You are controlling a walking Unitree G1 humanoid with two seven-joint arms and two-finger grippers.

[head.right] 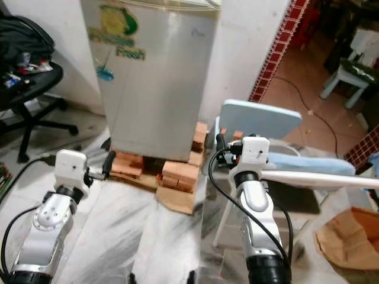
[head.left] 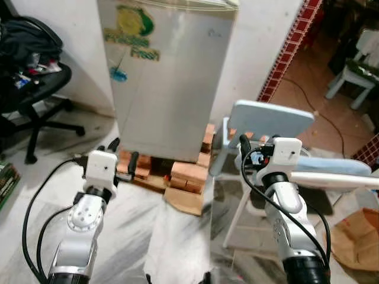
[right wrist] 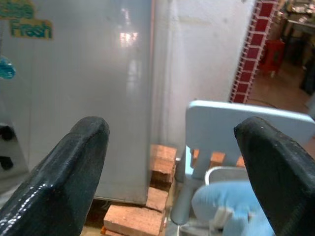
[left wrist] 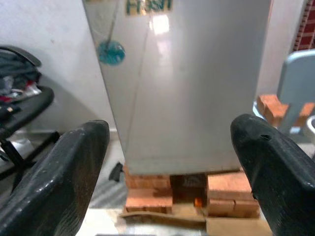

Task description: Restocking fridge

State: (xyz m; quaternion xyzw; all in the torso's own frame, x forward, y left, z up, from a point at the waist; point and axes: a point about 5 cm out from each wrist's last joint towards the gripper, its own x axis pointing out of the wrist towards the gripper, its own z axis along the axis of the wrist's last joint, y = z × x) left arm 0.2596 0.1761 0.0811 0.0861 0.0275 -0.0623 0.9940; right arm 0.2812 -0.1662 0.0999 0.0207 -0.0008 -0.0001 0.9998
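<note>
Nearest me, both silver arms are raised side by side toward the fridge, neither carrying anything. The left gripper (head.left: 121,155) has its fingers spread wide, the fridge door framed between them in its wrist view; the right gripper (right wrist: 172,162) is just as wide open, empty, looking past a pale blue child's chair (head.left: 269,121) toward the wall. My guess is they are held ready like this because the door has to be opened before anything can be stocked.

The chair stands on the floor just beside the fridge's right front corner, with something light blue in front of it — I cannot tell what.

Beyond the grippers stands the small silver fridge (head.left: 169,83), door shut, raised off the marble floor (head.left: 136,236) on stacked bricks (head.left: 186,174) over cardboard — presumably to keep it off the floor. A black office chair (head.left: 35,94) sits further left against the wall.
</note>
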